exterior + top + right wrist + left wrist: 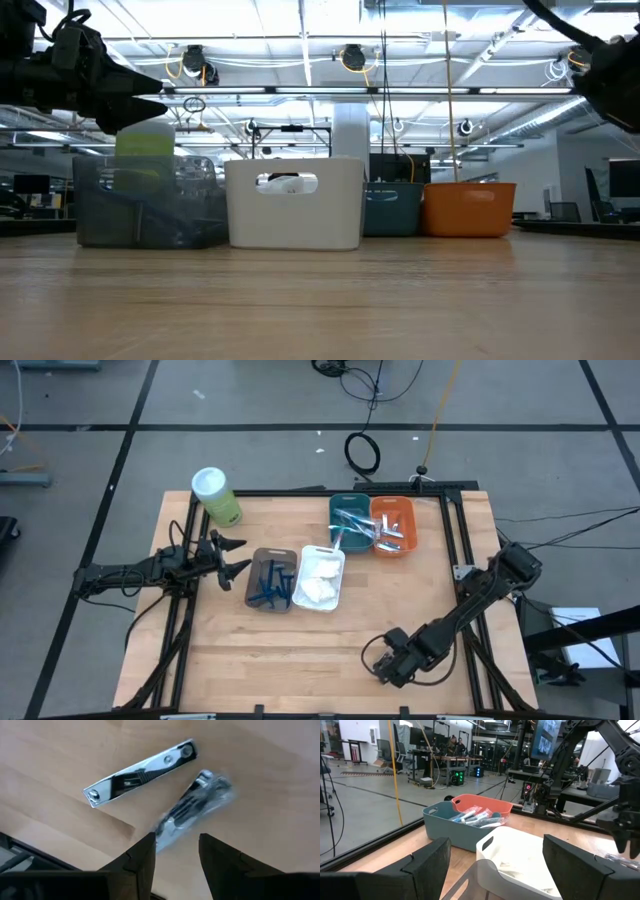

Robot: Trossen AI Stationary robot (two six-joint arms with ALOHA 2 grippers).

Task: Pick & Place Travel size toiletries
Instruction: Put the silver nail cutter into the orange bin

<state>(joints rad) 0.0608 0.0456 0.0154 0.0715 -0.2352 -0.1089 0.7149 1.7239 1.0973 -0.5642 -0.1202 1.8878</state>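
A: Where's the right gripper [385,665]?

B: Low over the table [300,650], roughly 5 o'clock from the bins in the high view. Its wrist view shows two nail clippers on the wood: a bare chrome nail clipper [141,772] and a plastic-wrapped nail clipper [192,807] just beside it, apart from each other.

A: Jaws?

B: Part open, nothing between them. The wrapped clipper's near end sits right at the gap between the fingertips [145,851], slightly off toward one finger. Not gripped.

A: Long axis?

B: Both clippers lie diagonal in the wrist view, roughly 2-to-8 o'clock, near parallel. My read: the wrapped one's axis runs obliquely into the gap, not across it, so a wrist roll would be needed to close across its narrow width. The bare clipper is farther out, about 11 o'clock from the jaws.

A: Left arm?

B: Left gripper [232,556] hovers at 9 o'clock of the brown bin [270,580] holding the dark blue razors [272,582], jaws wide, empty. Well apart from the clippers; the right arm is clearly nearer.

A: Destination?

B: Probably the orange bin [393,526] at 12 o'clock, which holds silvery items. Can't confirm they're clippers.
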